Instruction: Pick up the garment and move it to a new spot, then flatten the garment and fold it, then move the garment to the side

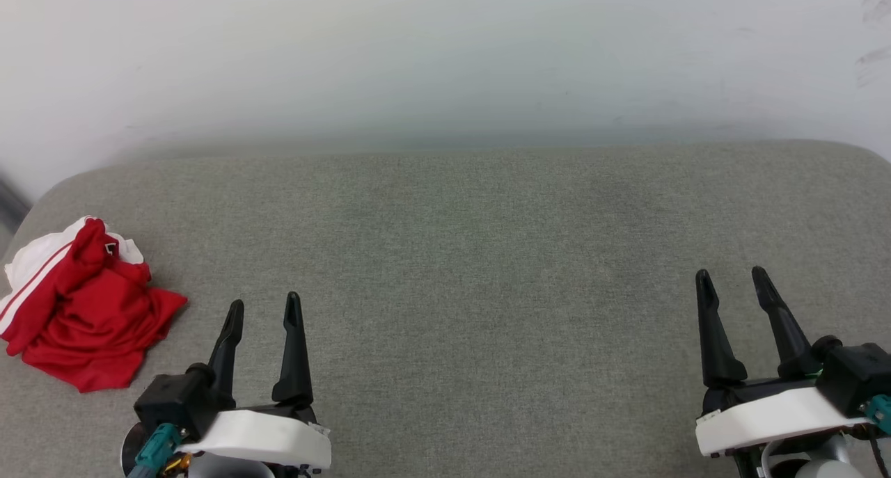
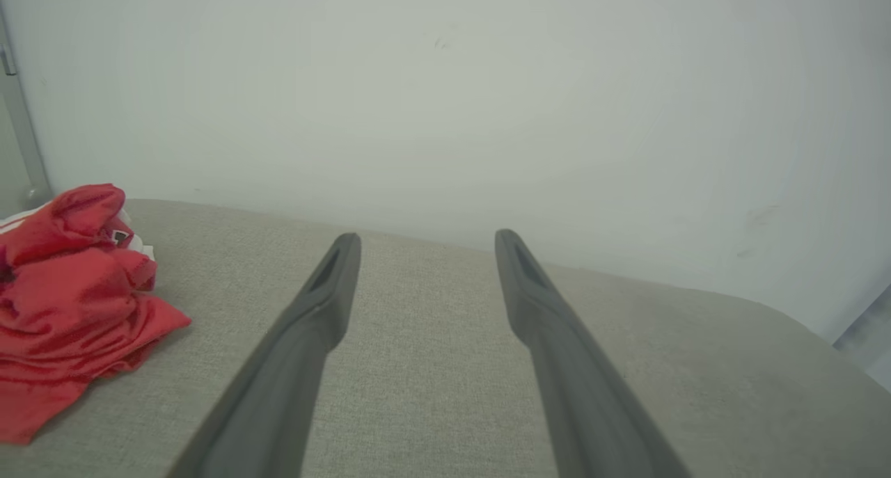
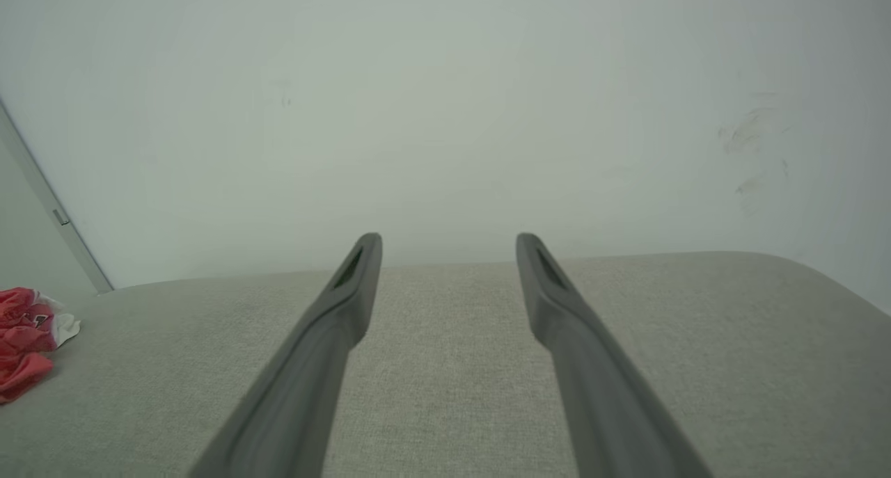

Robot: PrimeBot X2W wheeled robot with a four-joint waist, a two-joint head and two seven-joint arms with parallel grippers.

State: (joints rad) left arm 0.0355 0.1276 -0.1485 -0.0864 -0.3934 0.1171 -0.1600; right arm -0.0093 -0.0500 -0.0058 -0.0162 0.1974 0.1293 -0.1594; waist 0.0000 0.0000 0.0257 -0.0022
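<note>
- The garment [image 1: 83, 311]: a red and white heap, all bunched up, at the far left end of the soft grey pad [image 1: 473, 269].
- Not picked up yet; plenty of pad in the middle to move it to.
- Best to reach left with the left gripper [image 1: 264, 301], come down on a thick top fold, pinch deep, then lift slowly to keep from dragging cloth.
- Left gripper: fingers wide apart, holding nothing, near the heap but not touching it.
- Right gripper [image 1: 731, 273]: fingers wide apart too, holding nothing, well apart from the heap, over the right side of the pad.
</note>
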